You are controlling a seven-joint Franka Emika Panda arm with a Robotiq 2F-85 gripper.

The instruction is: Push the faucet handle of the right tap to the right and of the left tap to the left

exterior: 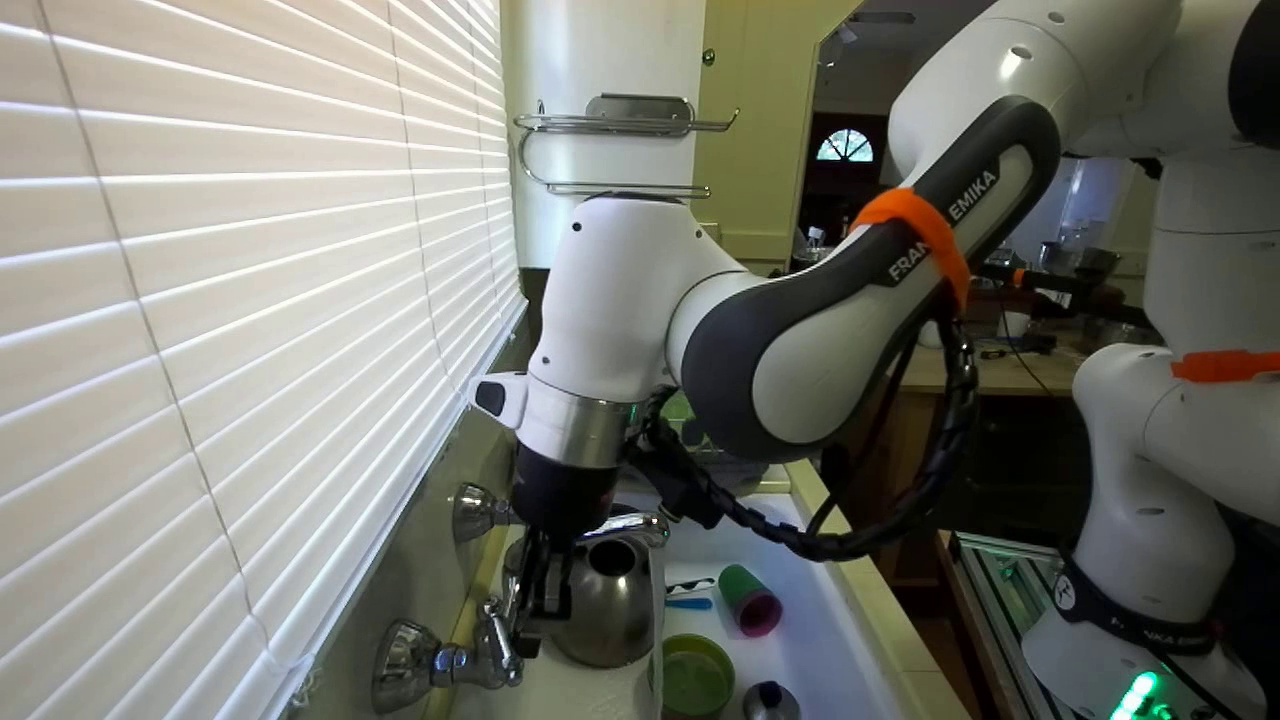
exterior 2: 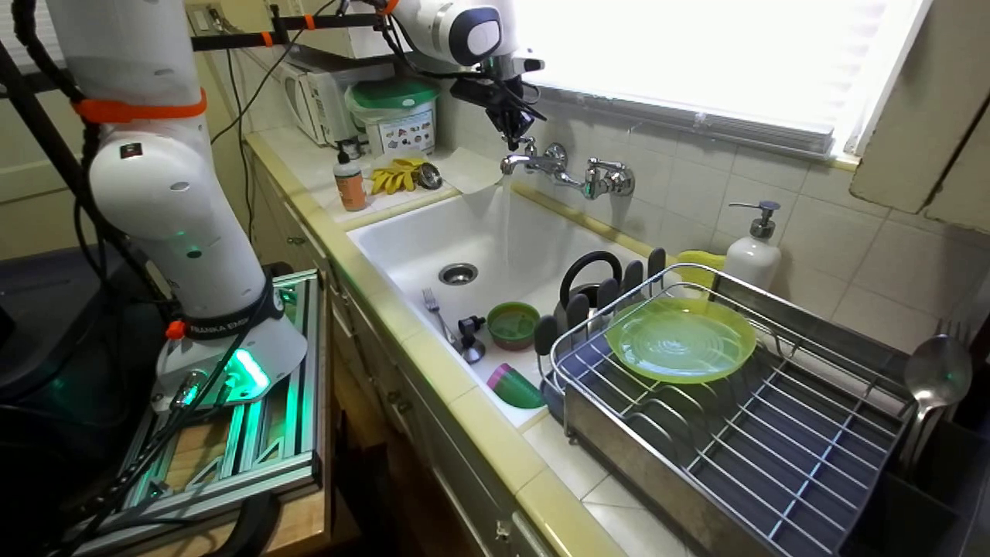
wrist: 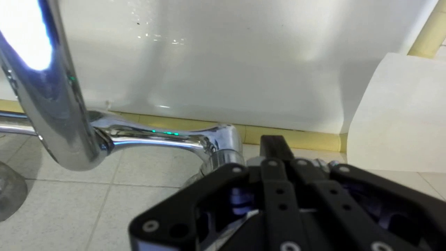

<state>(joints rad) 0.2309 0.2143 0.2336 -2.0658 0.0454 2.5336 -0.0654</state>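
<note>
The right tap (exterior 2: 594,186) is chrome with its handle (exterior 2: 612,165) on top; my gripper is apart from it. In another exterior view mostly its wall flange (exterior: 474,512) shows. The left tap (exterior: 492,655) is chrome, with a short lever handle (exterior: 500,628); it also shows in the wrist view (wrist: 226,143). My gripper (exterior: 527,645) points down right beside this handle; contact cannot be told. In the wrist view the fingertips (wrist: 277,148) are together with nothing seen between them, and the fingers hide most of the handle. The gripper (exterior 2: 513,144) shows small at the left tap.
A long chrome spout (exterior 2: 527,162) runs water between the taps. The white sink (exterior 2: 402,247) holds a kettle (exterior: 605,610), a green bowl (exterior: 695,670), a cup (exterior: 748,600) and cutlery. A dish rack (exterior 2: 758,433) and soap bottle (exterior 2: 750,259) stand beside it. Blinds (exterior: 250,250) are close to the arm.
</note>
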